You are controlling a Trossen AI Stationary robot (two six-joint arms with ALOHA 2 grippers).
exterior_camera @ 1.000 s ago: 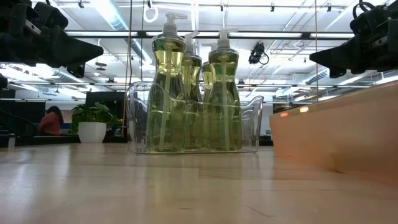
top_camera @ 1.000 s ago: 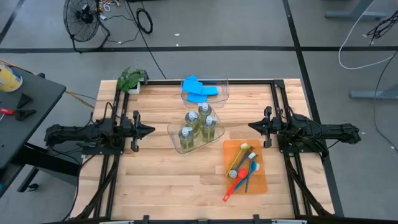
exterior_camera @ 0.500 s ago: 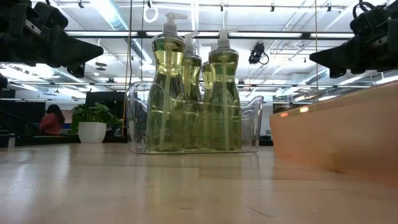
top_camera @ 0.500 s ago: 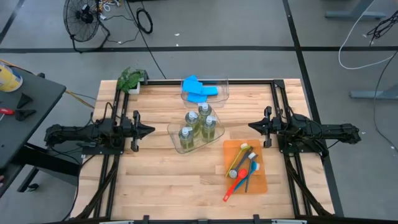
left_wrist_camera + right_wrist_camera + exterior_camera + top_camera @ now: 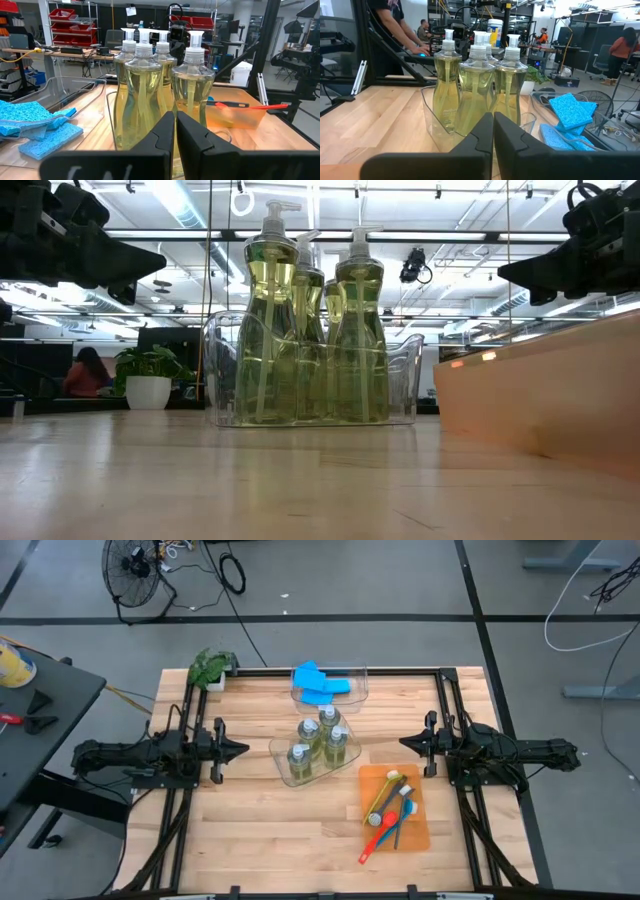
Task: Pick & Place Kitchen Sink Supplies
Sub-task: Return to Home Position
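Several clear pump bottles of yellow-green liquid [image 5: 318,742] stand upright in a clear bin at the table's middle [image 5: 310,330]. Blue sponges [image 5: 319,683] lie in a second clear bin toward the far edge. Red, blue and yellow-green dish brushes [image 5: 388,812] lie in an orange bin near the right. My left gripper [image 5: 243,749] hovers shut to the left of the bottle bin, pointing at it [image 5: 176,116]. My right gripper [image 5: 402,742] hovers shut to the right of the bin [image 5: 493,117]. Neither touches anything.
A leafy plant [image 5: 209,667] sits at the far left corner. The clear bottle bin [image 5: 284,762] and sponge bin [image 5: 357,680] stand in the middle; the orange bin [image 5: 417,832] is near right. Bare wood lies along the near edge [image 5: 260,840]. People move in the room behind.
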